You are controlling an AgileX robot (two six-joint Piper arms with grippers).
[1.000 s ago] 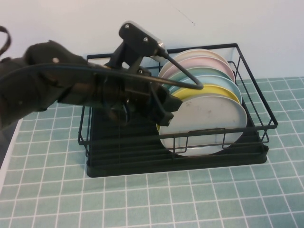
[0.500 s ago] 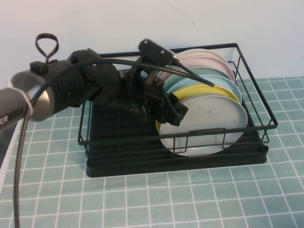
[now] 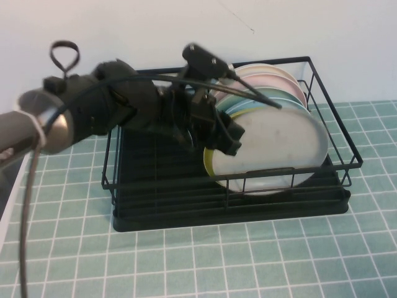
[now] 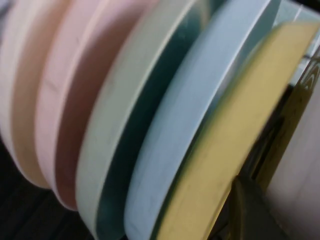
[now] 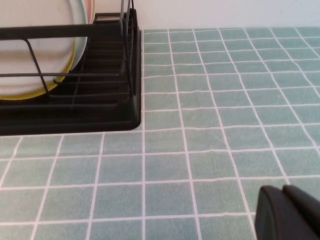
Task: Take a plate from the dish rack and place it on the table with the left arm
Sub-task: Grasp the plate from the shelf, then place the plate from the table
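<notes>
The pale grey plate (image 3: 279, 149) stands at the front of the row in the black wire dish rack (image 3: 155, 186), lifted and tilted up over the plates behind it. My left gripper (image 3: 226, 139) is closing on its left rim. In the left wrist view one dark finger (image 4: 250, 215) sits between the yellow plate (image 4: 235, 140) and the grey plate (image 4: 300, 165). My right gripper (image 5: 287, 212) is shut and empty, low over the green tiled table (image 5: 200, 150), to the right of the rack (image 5: 75, 110); it is out of the high view.
Behind the grey plate stand a yellow plate (image 3: 209, 164), a light blue plate (image 4: 190, 125), then green and pink ones (image 3: 273, 77). The left half of the rack holds no plates. Tiled table (image 3: 248, 261) lies in front of the rack.
My left gripper is closing on the grey plate's left rim, and the plate has risen and tilted up, now covering the yellow and blue plates behind it.
</notes>
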